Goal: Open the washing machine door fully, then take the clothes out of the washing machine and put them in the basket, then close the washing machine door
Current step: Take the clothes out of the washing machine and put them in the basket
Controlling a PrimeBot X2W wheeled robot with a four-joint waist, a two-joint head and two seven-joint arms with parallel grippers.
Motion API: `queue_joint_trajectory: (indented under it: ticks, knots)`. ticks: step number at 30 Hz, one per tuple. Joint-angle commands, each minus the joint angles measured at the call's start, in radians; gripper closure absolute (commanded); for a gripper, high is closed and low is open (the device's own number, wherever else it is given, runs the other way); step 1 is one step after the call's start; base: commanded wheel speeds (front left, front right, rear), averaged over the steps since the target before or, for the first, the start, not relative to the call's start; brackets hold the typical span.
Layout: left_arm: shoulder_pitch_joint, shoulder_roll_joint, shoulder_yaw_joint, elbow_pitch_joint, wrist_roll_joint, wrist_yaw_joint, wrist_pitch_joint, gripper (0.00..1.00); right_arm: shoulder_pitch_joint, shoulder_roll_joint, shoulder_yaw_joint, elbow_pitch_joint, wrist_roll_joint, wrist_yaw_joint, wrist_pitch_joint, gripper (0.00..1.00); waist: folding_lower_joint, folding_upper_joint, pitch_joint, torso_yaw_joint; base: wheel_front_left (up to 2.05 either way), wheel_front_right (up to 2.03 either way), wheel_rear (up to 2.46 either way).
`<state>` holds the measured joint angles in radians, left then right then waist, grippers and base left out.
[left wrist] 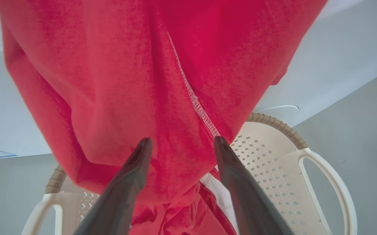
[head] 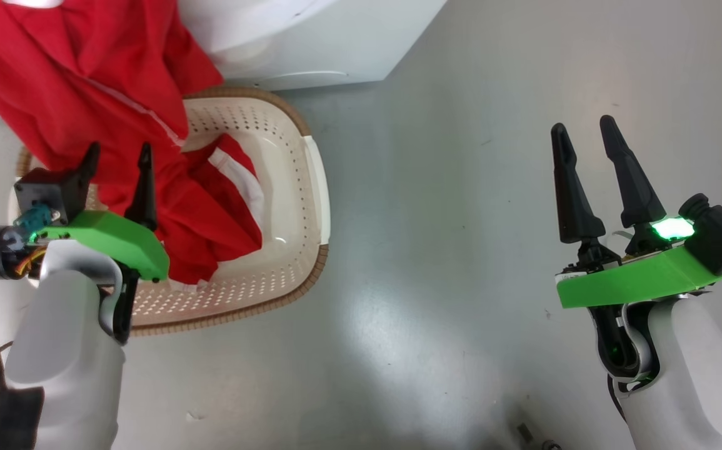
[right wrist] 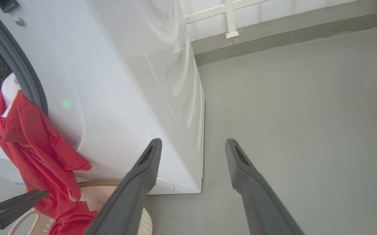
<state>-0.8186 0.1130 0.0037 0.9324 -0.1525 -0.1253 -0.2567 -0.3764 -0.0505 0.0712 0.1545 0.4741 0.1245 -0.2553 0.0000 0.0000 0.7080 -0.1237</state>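
Red clothes (head: 85, 75) with thin white trim hang from the washing machine (head: 310, 37) into the cream basket (head: 320, 206). More red and white fabric (head: 223, 206) is piled inside it. My left gripper (head: 119, 150) is open at the basket's left side, its fingers spread against the hanging cloth (left wrist: 116, 81). The right wrist view shows the garment (right wrist: 35, 147) trailing from the grey gasket (right wrist: 28, 81) over the machine's front. My right gripper (head: 582, 125) stands open over bare floor, far right, holding nothing. The washing machine door is out of view.
The basket's brown woven rim (left wrist: 278, 124) sits close against the machine's base. Grey floor (head: 461, 250) stretches between the basket and my right arm. A wall with a low ledge (right wrist: 273, 36) runs behind the machine.
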Motion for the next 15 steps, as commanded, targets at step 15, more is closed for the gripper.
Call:
queue_joint_trajectory:
  ticks: [15]
  knots:
    - [0.258,0.014,0.103,-0.428,-0.041,-0.005,-0.005,0.0,0.052,0.0,-0.011,-0.011,-0.043,0.006,-0.006,0.0,0.0,0.0,-0.072,0.042,0.0,0.0,0.0]
